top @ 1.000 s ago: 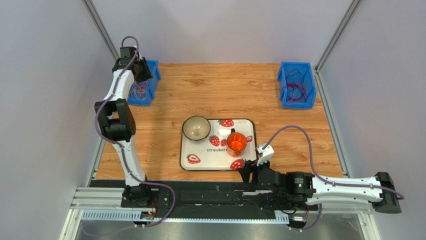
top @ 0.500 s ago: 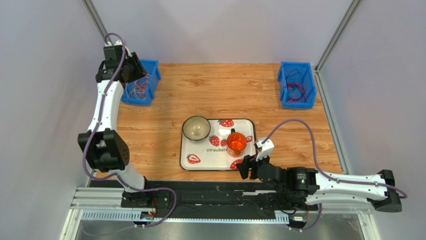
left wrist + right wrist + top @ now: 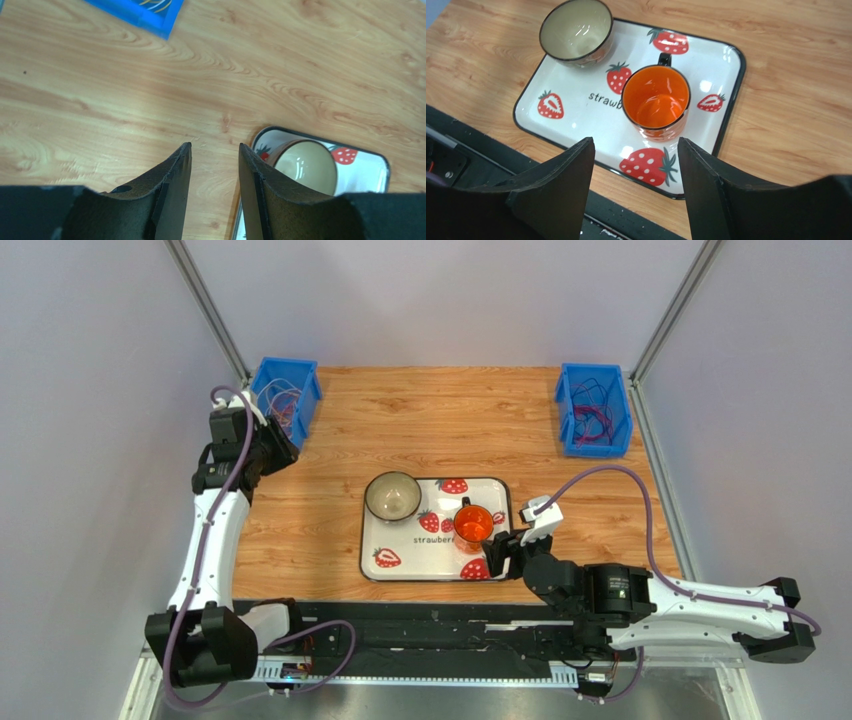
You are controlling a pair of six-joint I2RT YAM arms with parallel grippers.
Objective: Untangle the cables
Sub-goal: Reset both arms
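1. Hovering over bare wood just near-side of the left bin (image 3: 284, 400): left gripper (image 3: 214, 165), fingers a little apart, nothing between them.
2. Hanging high at the near edge of the tray (image 3: 728, 107): right gripper (image 3: 636, 172), fingers wide apart, empty, orange mug (image 3: 655, 100) framed between them.
3. Lying in two places: thin cables (image 3: 280, 405) bunched in the left bin at the far left corner, and darker purple cables (image 3: 592, 415) looped in the right bin (image 3: 594, 410) at the far right corner. Too small to tell whether knotted or loose.
4. Sitting mid-table, no cable on or near: tray with bowl (image 3: 392, 496) and mug.
5. Judging the step: fits either a reach toward a bin to fetch a bundle, or a pull-away from one. Can't settle which from one look.
6. Calling for, in any cable grab: fingers spread wider, drop straight into the bin, pinch on a single strand rather than the whole clump, slow lift to avoid dragging the bin.
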